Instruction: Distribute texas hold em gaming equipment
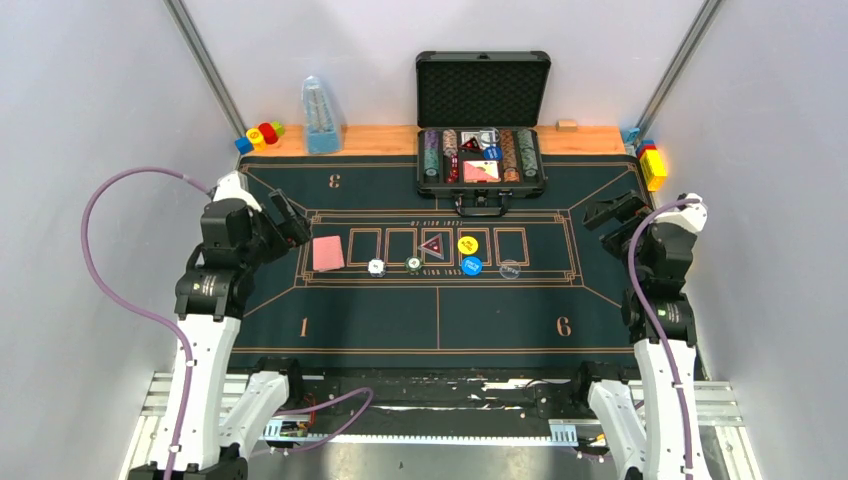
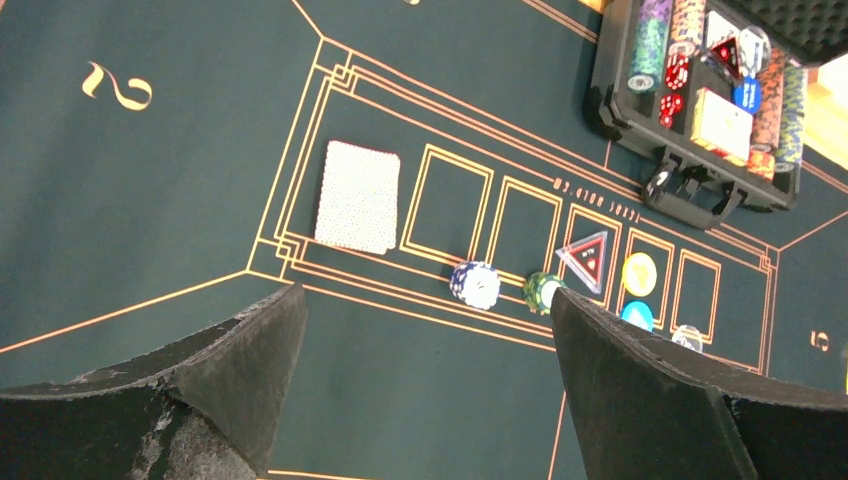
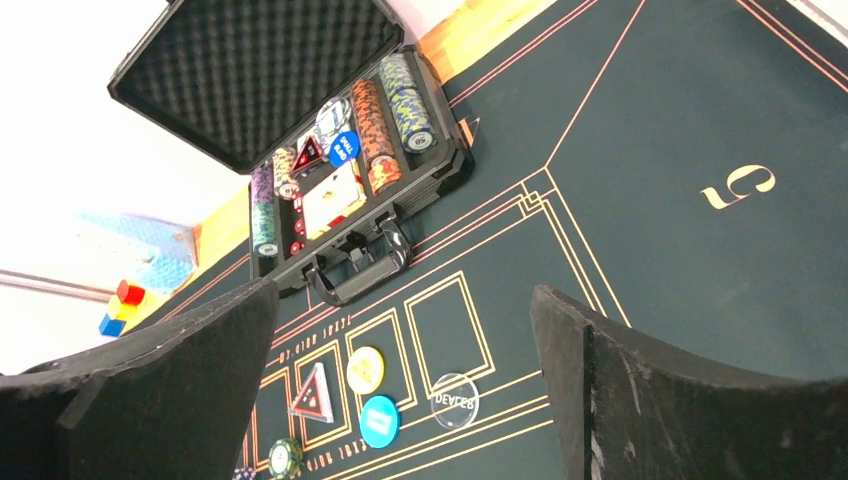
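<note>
On the green felt mat lie a pink-backed card deck (image 1: 328, 253) (image 2: 357, 196), a white chip stack (image 1: 376, 267) (image 2: 475, 284), a green chip stack (image 1: 414, 265) (image 2: 541, 291), a red triangular marker (image 1: 432, 246) (image 3: 313, 394), a yellow disc (image 1: 467, 244) (image 3: 365, 369), a blue disc (image 1: 472, 265) (image 3: 379, 420) and a clear dealer disc (image 1: 510, 270) (image 3: 455, 400). My left gripper (image 1: 290, 215) (image 2: 427, 295) hovers open, left of the deck. At the mat's right edge my right gripper (image 1: 610, 212) (image 3: 405, 290) hangs open. Neither holds anything.
An open black case (image 1: 481, 160) (image 3: 330, 190) with rows of chips, cards and dice stands at the back centre. Toy blocks (image 1: 260, 134) and a clear blue bottle (image 1: 320, 115) sit back left; more blocks (image 1: 652, 165) sit back right. Walls close in both sides.
</note>
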`<state>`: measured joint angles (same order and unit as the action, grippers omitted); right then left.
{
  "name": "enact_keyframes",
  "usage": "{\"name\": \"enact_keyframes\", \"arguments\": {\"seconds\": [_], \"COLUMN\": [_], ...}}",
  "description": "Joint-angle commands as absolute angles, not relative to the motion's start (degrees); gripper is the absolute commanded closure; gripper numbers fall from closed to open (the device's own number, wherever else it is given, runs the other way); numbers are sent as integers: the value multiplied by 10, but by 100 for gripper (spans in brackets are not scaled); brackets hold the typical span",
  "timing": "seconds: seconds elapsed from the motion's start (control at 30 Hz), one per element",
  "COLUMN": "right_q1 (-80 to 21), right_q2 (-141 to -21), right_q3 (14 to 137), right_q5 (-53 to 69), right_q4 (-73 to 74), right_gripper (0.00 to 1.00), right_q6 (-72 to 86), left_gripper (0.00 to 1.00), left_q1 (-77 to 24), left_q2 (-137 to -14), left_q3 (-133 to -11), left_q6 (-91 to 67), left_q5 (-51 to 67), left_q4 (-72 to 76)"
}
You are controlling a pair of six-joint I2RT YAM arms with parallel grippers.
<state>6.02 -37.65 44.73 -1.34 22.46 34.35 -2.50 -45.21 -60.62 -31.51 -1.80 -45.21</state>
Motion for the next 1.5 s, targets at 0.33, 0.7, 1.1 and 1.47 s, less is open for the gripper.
{"name": "enact_keyframes", "arguments": {"seconds": [0.33, 0.7, 1.1, 1.47], "right_q1": [53, -205, -242, -250], "right_q2": [-422, -782, -952, -964], "right_q3": [436, 514, 568, 554], "right_q5": [200, -84, -114, -124], "right_q4": [283, 282, 286, 283], "right_gripper": [0, 3, 23, 55], "right_q6": [257, 304, 313, 318], "left_gripper": [0, 0, 0, 0], "left_q1": [-21, -21, -21, -21], "left_q2": [-493, -477, -430, -433], "left_q3": [-565, -517, -498, -492], "left_q6": [-346, -337, -336, -337], "left_q5": [46, 50, 50, 52], "left_q4": [-377, -405, -401, -399]}}
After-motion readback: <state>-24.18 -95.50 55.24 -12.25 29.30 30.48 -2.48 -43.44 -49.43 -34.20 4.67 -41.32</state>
